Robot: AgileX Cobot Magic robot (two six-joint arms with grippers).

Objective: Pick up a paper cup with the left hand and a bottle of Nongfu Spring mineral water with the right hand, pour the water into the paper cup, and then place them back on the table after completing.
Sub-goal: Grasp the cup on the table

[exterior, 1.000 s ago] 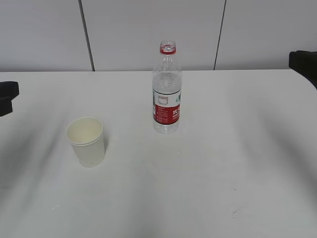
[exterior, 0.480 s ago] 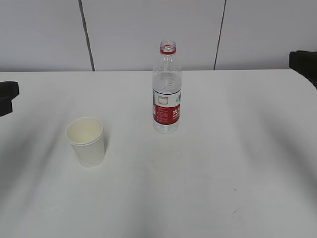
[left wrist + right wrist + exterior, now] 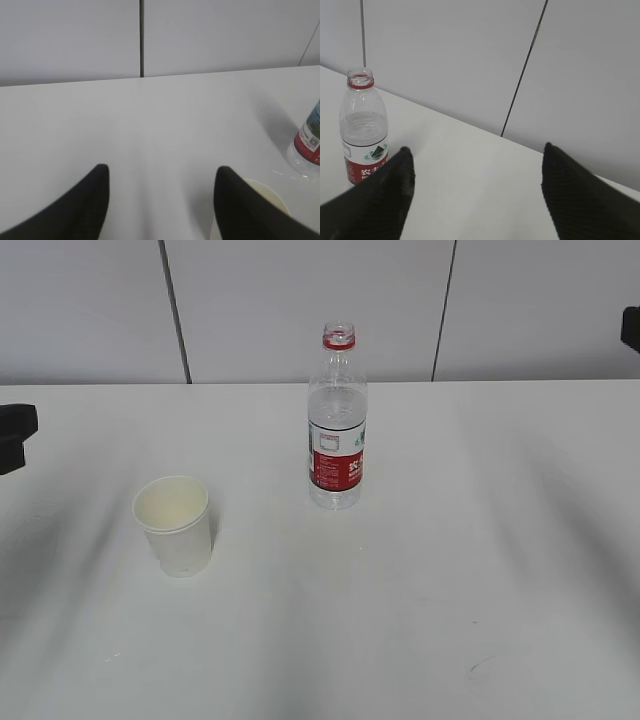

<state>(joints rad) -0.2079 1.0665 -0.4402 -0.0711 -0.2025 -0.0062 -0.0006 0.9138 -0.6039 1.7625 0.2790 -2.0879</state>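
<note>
A white paper cup point(image 3: 174, 525) stands upright and empty on the white table point(image 3: 450, 540), left of centre. A clear Nongfu Spring bottle point(image 3: 337, 420) with a red label and red neck ring stands uncapped behind it, partly filled with clear water. The left hand shows only as a black tip point(image 3: 15, 435) at the left edge. Its gripper point(image 3: 161, 172) is open, with the cup rim point(image 3: 267, 192) behind its right finger and the bottle point(image 3: 307, 145) at far right. The right hand shows only as a black tip point(image 3: 631, 328) at the right edge. Its gripper point(image 3: 476, 150) is open, with the bottle point(image 3: 364, 132) at left.
A grey panelled wall point(image 3: 300, 300) with dark seams rises behind the table's back edge.
The right hand has drawn back toward the upper right edge of the exterior view, so less of it shows. The cup, bottle and left hand have not moved.
</note>
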